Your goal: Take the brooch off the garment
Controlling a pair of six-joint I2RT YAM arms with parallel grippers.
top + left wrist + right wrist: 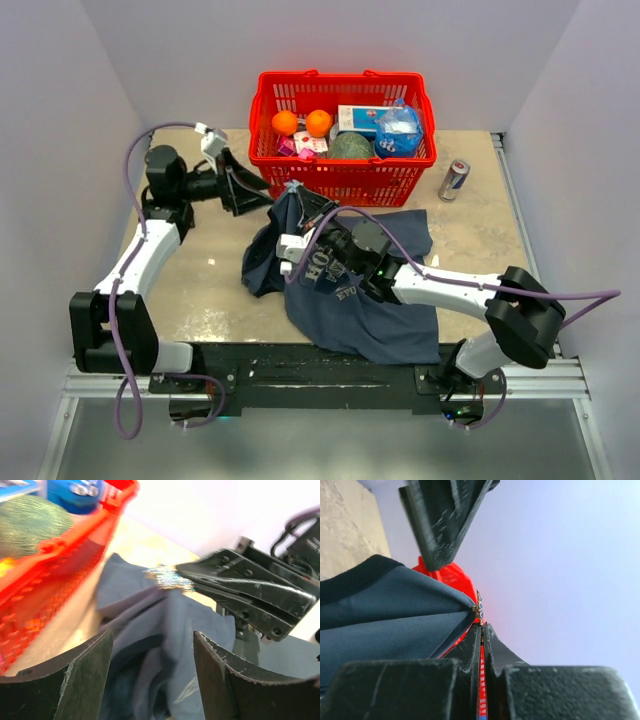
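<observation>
the brooch is not off yet: it sits on a raised peak of the dark blue shirt, at the shirt's 12 o'clock edge, just short of the red basket. the right gripper is clenched with its tips at the brooch, seemingly pinching it. the cloth runs taut up to that point, so the pin looks fastened in the fabric. the left gripper points in from 9 o'clock with its fingers spread wide, near the lifted fold but grasping nothing. so the hold on the brooch seems made. what is left, as i judge it, is for the left fingers to close on the cloth just under the brooch, for the two arms to pull apart until the pin slips free, and for the brooch to be set on the table apart from the shirt
</observation>
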